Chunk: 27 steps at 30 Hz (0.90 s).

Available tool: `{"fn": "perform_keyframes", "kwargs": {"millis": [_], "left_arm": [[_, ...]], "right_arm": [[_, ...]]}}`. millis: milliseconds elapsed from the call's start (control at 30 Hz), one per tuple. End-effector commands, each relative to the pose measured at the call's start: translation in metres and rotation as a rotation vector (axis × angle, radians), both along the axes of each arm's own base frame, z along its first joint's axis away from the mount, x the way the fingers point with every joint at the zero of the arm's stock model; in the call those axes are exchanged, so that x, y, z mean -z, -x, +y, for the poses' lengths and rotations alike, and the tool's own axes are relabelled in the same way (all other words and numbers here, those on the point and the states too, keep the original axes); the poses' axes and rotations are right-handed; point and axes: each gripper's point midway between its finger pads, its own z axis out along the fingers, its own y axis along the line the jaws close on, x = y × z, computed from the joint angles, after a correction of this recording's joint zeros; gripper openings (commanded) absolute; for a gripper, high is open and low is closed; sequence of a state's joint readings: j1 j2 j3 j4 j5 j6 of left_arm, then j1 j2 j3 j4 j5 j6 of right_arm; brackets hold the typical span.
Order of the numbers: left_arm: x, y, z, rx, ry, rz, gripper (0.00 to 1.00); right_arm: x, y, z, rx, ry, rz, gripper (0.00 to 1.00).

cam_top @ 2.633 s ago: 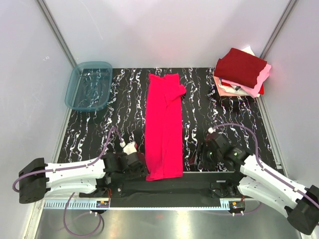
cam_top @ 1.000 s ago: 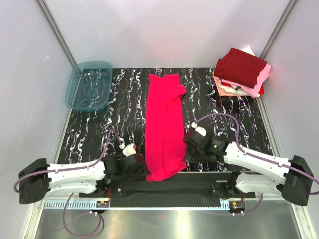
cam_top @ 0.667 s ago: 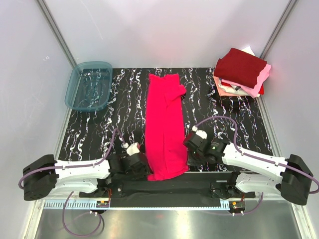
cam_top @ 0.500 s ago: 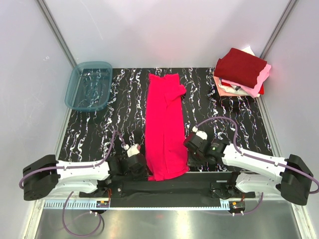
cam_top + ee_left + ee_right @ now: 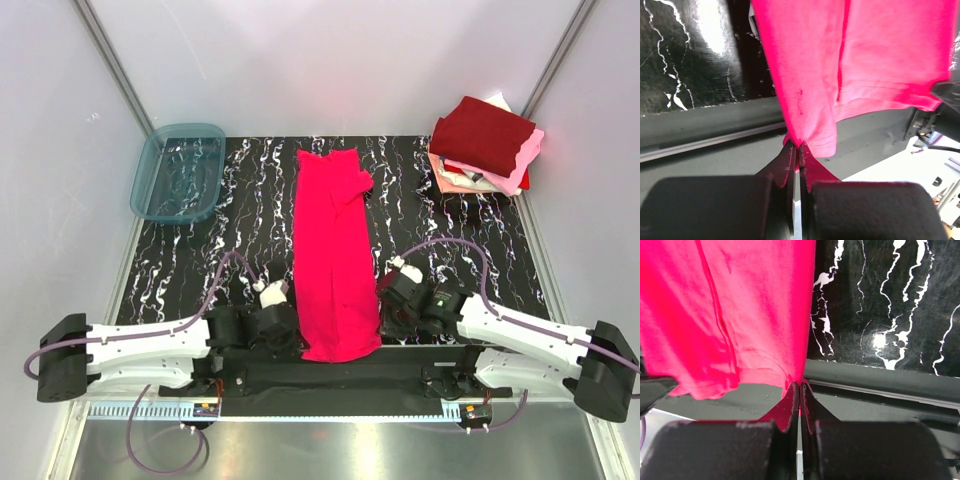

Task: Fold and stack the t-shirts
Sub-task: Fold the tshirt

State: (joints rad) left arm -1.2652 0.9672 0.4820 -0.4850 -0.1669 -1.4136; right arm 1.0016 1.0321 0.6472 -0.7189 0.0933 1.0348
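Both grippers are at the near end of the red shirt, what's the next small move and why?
Probably lift both corners together and carry them toward the far end. The left gripper and right gripper are each shut on a near hem corner of the bright pinkish-red t-shirt, which lies as a long strip.

The white-shelled left arm (image 5: pixel 150 345) and right arm (image 5: pixel 525 332) share black joints, looping purple-grey cables (image 5: pixel 445 240) and tapered black fingers (image 5: pixel 786 167).
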Motion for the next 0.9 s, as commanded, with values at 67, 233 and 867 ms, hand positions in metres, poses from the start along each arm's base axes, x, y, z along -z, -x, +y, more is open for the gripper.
{"fn": "perform_keyframes", "kwargs": {"millis": [67, 233, 867], "left_arm": [[-0.031, -0.021, -0.003, 0.007, -0.01, -0.06, 0.0], [-0.05, -0.057, -0.001, -0.007, -0.035, -0.094, 0.0], [-0.091, -0.215, 0.014, -0.023, -0.199, -0.152, 0.0]], "right_arm": [[-0.018, -0.018, 0.009, -0.015, 0.037, -0.056, 0.0], [-0.045, -0.058, 0.016, -0.028, 0.062, -0.129, 0.0], [-0.077, -0.22, 0.001, -0.018, 0.117, -0.179, 0.0]]}}
